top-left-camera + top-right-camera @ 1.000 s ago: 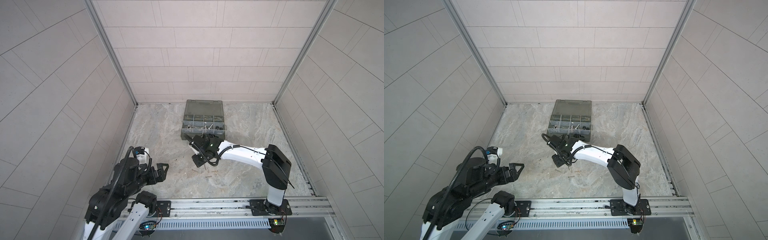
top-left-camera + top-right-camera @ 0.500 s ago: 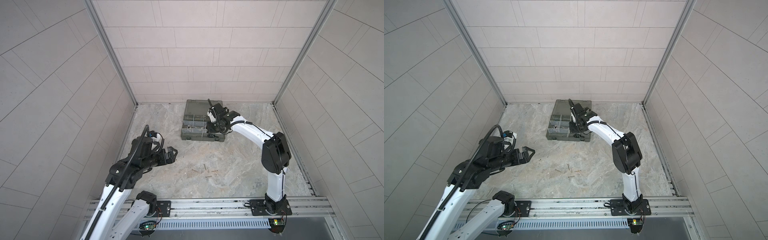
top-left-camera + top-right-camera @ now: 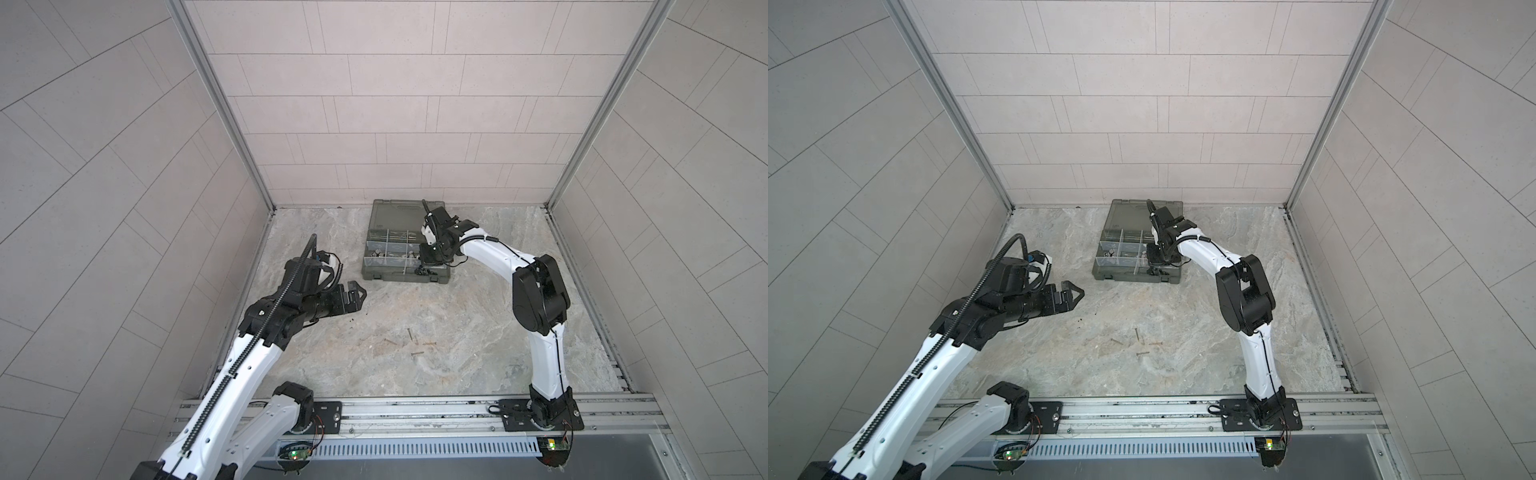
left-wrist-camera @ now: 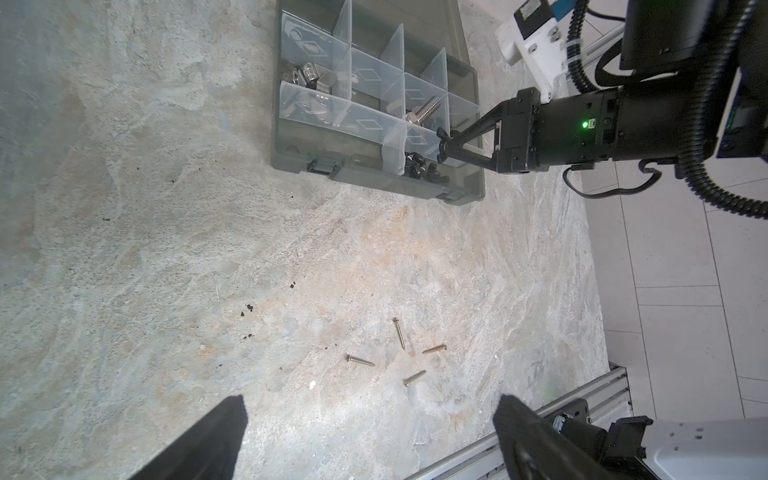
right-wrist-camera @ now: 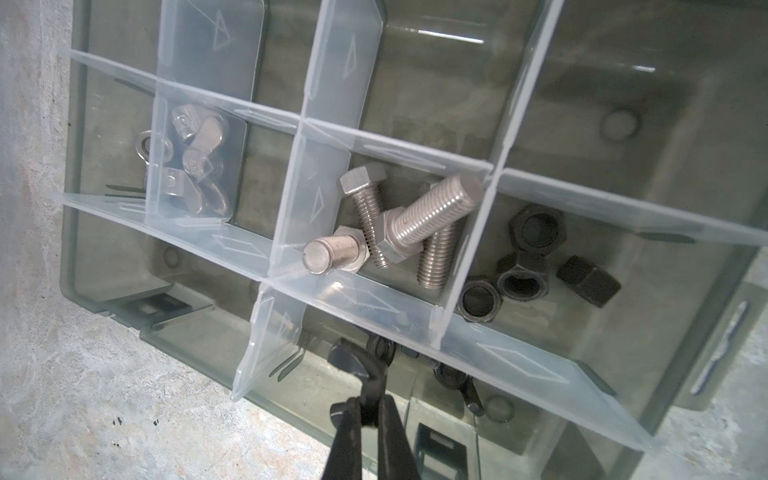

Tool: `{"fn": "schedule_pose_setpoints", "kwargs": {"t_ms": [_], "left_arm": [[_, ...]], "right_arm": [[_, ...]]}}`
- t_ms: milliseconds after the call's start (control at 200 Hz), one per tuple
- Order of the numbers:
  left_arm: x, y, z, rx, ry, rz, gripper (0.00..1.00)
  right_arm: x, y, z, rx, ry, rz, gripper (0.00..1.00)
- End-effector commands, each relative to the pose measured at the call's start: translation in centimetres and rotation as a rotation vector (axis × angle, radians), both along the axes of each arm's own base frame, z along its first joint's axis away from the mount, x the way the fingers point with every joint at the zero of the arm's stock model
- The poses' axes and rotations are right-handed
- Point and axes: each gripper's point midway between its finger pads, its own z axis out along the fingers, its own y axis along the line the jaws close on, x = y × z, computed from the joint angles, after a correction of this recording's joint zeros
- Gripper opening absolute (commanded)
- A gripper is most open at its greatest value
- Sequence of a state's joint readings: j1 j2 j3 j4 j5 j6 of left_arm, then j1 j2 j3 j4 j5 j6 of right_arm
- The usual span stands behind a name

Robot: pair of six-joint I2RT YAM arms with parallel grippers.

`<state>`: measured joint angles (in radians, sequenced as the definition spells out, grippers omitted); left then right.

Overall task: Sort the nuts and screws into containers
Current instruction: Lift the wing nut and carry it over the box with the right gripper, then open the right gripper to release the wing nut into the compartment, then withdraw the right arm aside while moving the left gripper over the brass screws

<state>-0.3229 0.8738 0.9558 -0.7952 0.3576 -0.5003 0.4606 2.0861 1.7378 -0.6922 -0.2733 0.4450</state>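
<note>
While four screws (image 5: pixel 432 216) share a compartment (image 5: pixel 318 199), four hex nuts (image 5: pixel 519 284) sit adjacent

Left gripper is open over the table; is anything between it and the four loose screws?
Nothing visible does. In the left wrist view only table surface lies between the left gripper and the four screws; the organiser case sits beyond them.

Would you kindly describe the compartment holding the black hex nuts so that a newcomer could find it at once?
Look for the dark grey-green organiser case at the back of the marble tabletop. In its middle row, the end compartment next to the silver bolts is the one. Only it holds black hexagonal rings; its neighbours hold silver bolts or black winged pieces.
</note>
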Motion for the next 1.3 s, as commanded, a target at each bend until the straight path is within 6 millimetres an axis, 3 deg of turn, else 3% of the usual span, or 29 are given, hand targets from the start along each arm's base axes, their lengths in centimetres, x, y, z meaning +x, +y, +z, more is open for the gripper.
{"fn": "schedule_pose_setpoints", "kwargs": {"t_ms": [0, 220, 400, 465, 640, 766, 861, 881, 896, 1011, 1096, 1296], "left_arm": [[0.2, -0.2, 0.3, -0.014, -0.020, -0.005, 0.99], [0.0, -0.1, 0.4, -0.019, -0.020, -0.001, 0.99], [-0.1, -0.4, 0.1, -0.036, -0.006, -0.004, 0.99], [-0.1, -0.7, -0.4, -0.054, 0.010, -0.006, 0.99], [-0.2, -2.2, -2.5, -0.155, 0.068, -0.005, 0.91], [-0.6, -3.2, -3.7, -0.165, 0.084, -0.033, 0.86], [-1.0, -4.7, -3.8, -0.152, 0.060, -0.093, 0.90], [-1.1, -5.0, -3.9, -0.142, 0.059, -0.106, 0.91], [-1.2, -5.3, -3.9, -0.136, 0.055, -0.115, 0.92], [-1.1, -7.7, -4.7, -0.105, 0.020, -0.198, 1.00], [-0.5, -9.4, -5.6, -0.149, 0.010, -0.235, 1.00], [2.7, -13.9, -5.2, -0.490, -0.083, -0.222, 1.00]], "right_arm": [[-0.1, -0.4, -0.5, -0.002, 0.014, -0.002, 0.10], [-0.3, -0.6, 0.4, 0.020, 0.005, -0.005, 0.21], [-1.4, -0.9, 2.7, 0.048, -0.029, -0.003, 0.25], [-2.3, -1.3, 3.9, 0.054, -0.045, -0.001, 0.32], [-6.6, -3.3, 6.5, 0.062, -0.095, -0.005, 0.48], [-10.6, -5.2, 6.9, 0.046, -0.105, -0.003, 0.57], [-13.5, -6.7, 6.6, 0.026, -0.101, 0.008, 0.83], [-14.1, -7.2, 6.5, 0.015, -0.098, 0.003, 0.95], [-14.5, -7.6, 6.5, 0.006, -0.097, 0.003, 0.99], [-17.3, -10.0, 6.0, -0.046, -0.100, -0.014, 0.99], [-19.1, -10.9, 6.1, -0.035, -0.115, -0.025, 0.99], [-22.3, -13.6, 7.1, -0.038, -0.202, -0.062, 0.99]]}}
